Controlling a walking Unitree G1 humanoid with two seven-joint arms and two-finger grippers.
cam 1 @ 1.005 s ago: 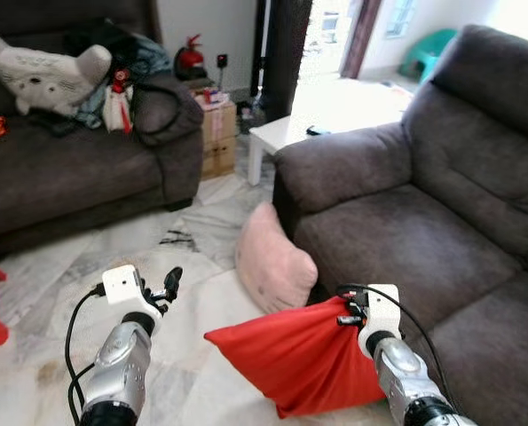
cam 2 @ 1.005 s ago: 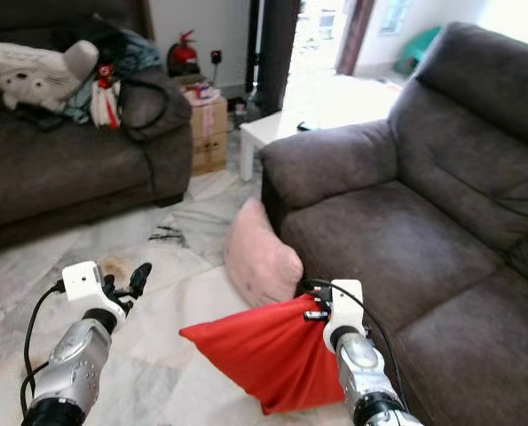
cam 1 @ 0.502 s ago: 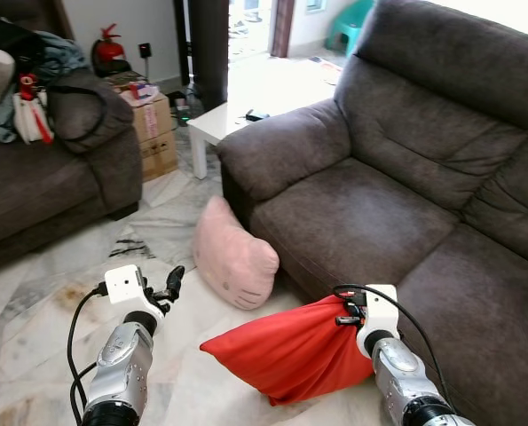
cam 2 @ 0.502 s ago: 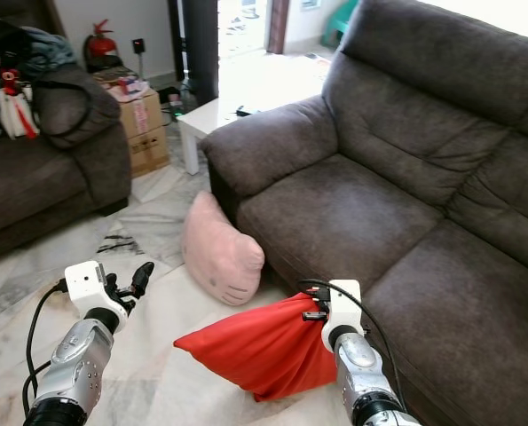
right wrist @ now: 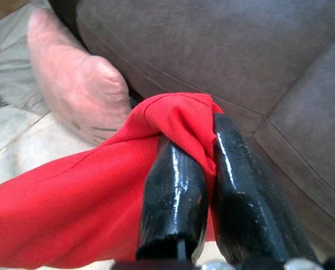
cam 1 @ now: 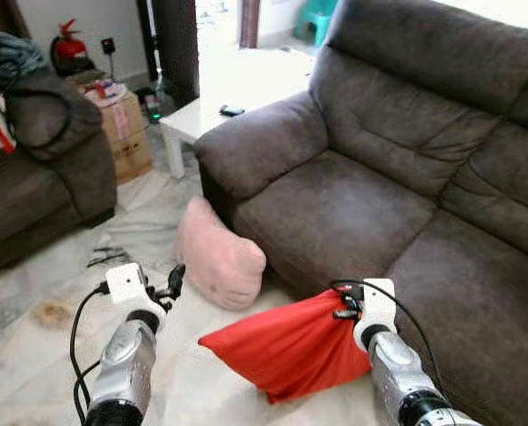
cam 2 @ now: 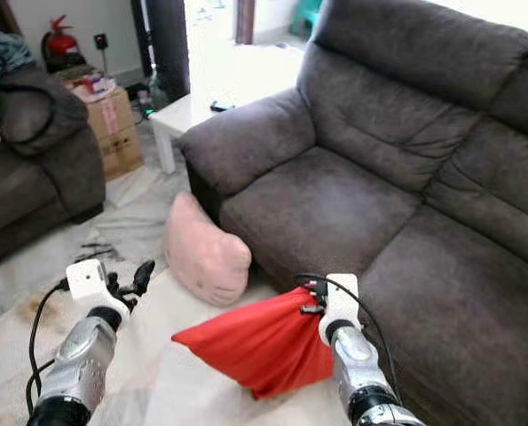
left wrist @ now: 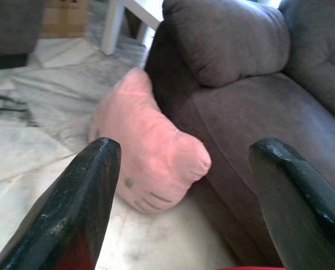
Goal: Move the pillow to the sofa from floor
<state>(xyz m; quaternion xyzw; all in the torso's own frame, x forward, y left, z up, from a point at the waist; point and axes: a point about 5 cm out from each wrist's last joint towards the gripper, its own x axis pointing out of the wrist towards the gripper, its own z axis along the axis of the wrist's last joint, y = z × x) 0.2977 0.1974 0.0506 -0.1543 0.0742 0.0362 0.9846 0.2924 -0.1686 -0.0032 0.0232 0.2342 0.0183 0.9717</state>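
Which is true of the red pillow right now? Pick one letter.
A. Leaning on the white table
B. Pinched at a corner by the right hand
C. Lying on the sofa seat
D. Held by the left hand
B: the right hand is shut on a bunched corner of the red pillow.

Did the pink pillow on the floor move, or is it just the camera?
No, just the camera. The pink pillow leans against the front of the sofa below its armrest, exactly as before; the whole view shifted as the robot turned.

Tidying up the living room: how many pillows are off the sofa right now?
2. The red pillow hangs from the right pincer, pinched by a corner beside the sofa. The pink pillow lies on the floor against the sofa's front. Others may be hidden.
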